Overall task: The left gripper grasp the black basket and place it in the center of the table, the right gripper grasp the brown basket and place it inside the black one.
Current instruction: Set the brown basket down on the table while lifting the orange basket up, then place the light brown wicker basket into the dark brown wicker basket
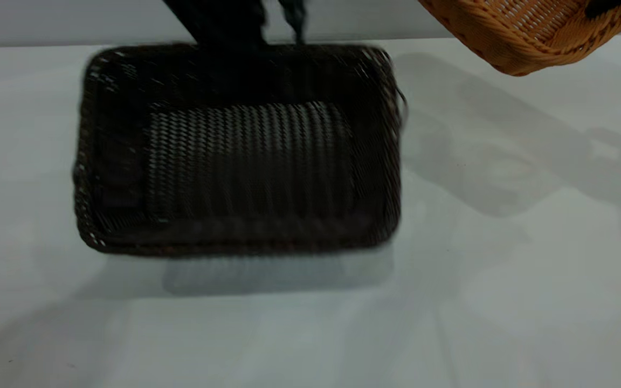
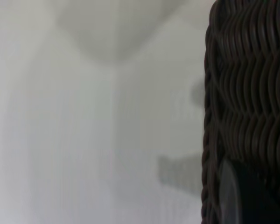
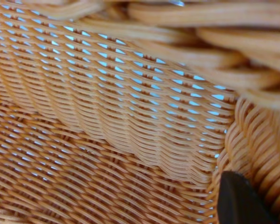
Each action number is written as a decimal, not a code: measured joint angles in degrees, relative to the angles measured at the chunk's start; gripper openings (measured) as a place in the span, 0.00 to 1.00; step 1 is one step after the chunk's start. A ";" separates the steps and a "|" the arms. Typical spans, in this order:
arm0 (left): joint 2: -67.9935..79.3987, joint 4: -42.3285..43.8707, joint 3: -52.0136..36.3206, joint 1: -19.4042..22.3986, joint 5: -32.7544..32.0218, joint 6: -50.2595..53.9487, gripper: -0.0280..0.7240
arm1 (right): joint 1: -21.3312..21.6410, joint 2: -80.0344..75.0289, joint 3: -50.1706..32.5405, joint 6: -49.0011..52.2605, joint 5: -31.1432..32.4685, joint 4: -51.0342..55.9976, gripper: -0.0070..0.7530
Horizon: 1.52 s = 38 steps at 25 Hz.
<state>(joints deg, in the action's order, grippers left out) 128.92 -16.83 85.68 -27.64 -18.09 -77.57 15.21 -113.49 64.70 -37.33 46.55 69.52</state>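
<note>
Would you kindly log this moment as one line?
left claw: at black basket far rim | right claw: brown basket held aloft, tilted | table

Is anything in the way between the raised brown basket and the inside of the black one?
Nothing visible. The black basket hangs open and empty just above the table, its far rim held at the left gripper. The brown basket hangs tilted above the table, off to the right, with bare tabletop between them.
</note>
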 joint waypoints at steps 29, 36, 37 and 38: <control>-15.06 -0.35 0.00 17.37 -8.27 22.87 0.69 | -8.66 0.00 0.02 8.31 9.08 -13.27 0.10; -17.17 -0.35 0.00 26.03 -7.83 27.62 0.69 | -20.11 0.00 0.06 15.88 6.54 -17.92 0.10; -17.17 -0.29 0.00 26.37 -7.83 27.76 0.69 | -21.72 0.00 0.14 16.58 5.66 -17.92 0.10; -17.17 -0.29 0.00 26.52 -7.83 27.81 0.69 | -23.19 0.00 0.60 17.55 5.23 -18.23 0.10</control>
<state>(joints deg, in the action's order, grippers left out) 111.76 -17.12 85.68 -1.13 -25.92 -49.76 -7.98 -113.49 65.30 -19.79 51.77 51.29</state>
